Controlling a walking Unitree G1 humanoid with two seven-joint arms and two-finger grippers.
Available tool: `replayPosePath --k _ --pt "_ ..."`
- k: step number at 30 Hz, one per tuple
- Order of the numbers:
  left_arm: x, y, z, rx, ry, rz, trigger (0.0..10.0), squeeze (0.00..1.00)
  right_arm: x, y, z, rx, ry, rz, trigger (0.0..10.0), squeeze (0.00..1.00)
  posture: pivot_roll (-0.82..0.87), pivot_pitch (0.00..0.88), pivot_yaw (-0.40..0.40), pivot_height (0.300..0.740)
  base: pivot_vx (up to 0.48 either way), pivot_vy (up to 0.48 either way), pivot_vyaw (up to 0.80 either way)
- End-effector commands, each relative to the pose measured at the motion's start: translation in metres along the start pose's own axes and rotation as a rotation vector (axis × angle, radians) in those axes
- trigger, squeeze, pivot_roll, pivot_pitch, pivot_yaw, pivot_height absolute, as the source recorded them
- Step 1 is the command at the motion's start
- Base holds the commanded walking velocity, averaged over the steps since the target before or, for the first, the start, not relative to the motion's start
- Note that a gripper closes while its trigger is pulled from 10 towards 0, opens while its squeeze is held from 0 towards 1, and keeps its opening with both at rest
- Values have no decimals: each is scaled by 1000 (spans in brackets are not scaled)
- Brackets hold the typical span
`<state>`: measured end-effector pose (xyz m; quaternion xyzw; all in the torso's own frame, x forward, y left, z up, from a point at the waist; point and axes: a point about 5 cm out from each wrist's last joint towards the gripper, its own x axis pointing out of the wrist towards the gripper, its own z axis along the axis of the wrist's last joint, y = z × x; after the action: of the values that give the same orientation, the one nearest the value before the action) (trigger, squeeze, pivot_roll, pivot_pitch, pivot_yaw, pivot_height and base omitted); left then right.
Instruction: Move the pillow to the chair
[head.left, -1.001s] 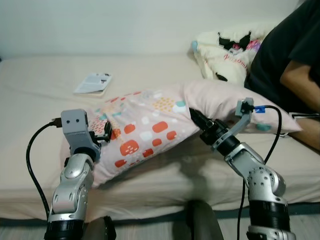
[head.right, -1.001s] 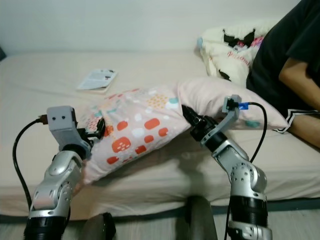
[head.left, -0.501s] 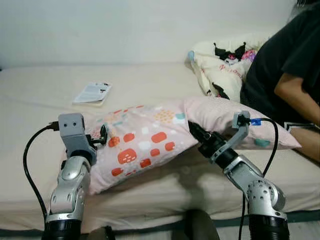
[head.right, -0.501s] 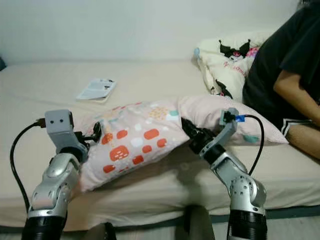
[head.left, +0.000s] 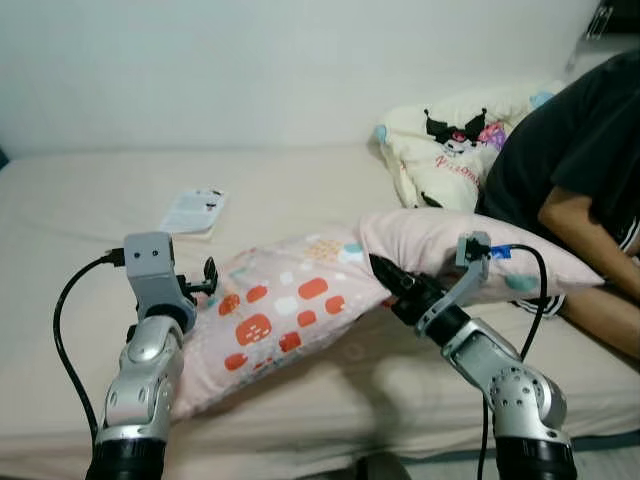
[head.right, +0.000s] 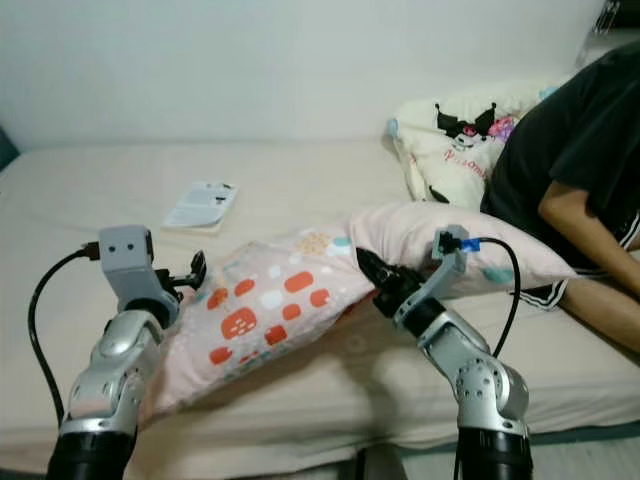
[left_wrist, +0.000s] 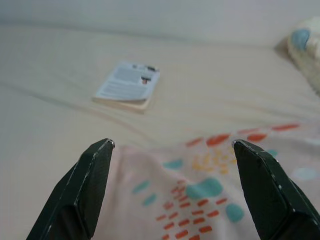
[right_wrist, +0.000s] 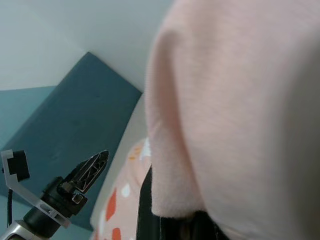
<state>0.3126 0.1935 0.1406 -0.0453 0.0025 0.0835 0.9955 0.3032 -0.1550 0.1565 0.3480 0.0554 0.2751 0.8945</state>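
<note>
On bed (head.left: 90, 230), pillow (head.left: 300, 305) lies crosswise w/ long axis running L–R: patterned end (orange, teal, yellow shapes on pink) toward robot's L, plain pink end toward R, near person (head.left: 580, 190) seated at bed's R edge. Pillow looks raised at middle, sagging to mattress at L corner. R gripper (head.left: 385, 275) is pushed in under pillow's front edge about mid-length; one finger runs into fabric fold, other lies over cloth w/ tip in view. R wrist view: pink fabric (right_wrist: 235, 100) bunched right over finger roots, so fingers appear clamped on pillow edge w/ cloth between them; L gripper (right_wrist: 87, 170) shows beyond, against dark teal surface (right_wrist: 75, 110). L gripper (head.left: 205, 280) sits at pillow's L end, at upper edge of patterned part. L wrist view: its two black fingers (left_wrist: 92, 180) spread wide, pillow's patterned cloth (left_wrist: 200, 200) lying between and below them, no contact visible; jaws wide open, holding nothing. Booklet (head.left: 193, 212) lies flat on sheet beyond L gripper, well apart from pillow. Cream plush blanket w/ cartoon print (head.left: 450, 150) heaped at far R of bed, beside person. Person's forearm (head.left: 590, 290) rests just beside pillow's plain end. Pale wall (head.left: 250, 70) behind bed.
</note>
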Motion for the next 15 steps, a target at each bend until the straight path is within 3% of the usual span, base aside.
replayPosePath --k 1,15 --pt "-2 2 -6 -2 17 10 10000 0 0 13 12 -35 -56 62 0 0 -67 5 -2 665 0 0 0" --pt "-3 2 -11 23 33 1 10000 0 0 10 10 -41 -50 40 0 0 -65 8 -1 720 0 0 0"
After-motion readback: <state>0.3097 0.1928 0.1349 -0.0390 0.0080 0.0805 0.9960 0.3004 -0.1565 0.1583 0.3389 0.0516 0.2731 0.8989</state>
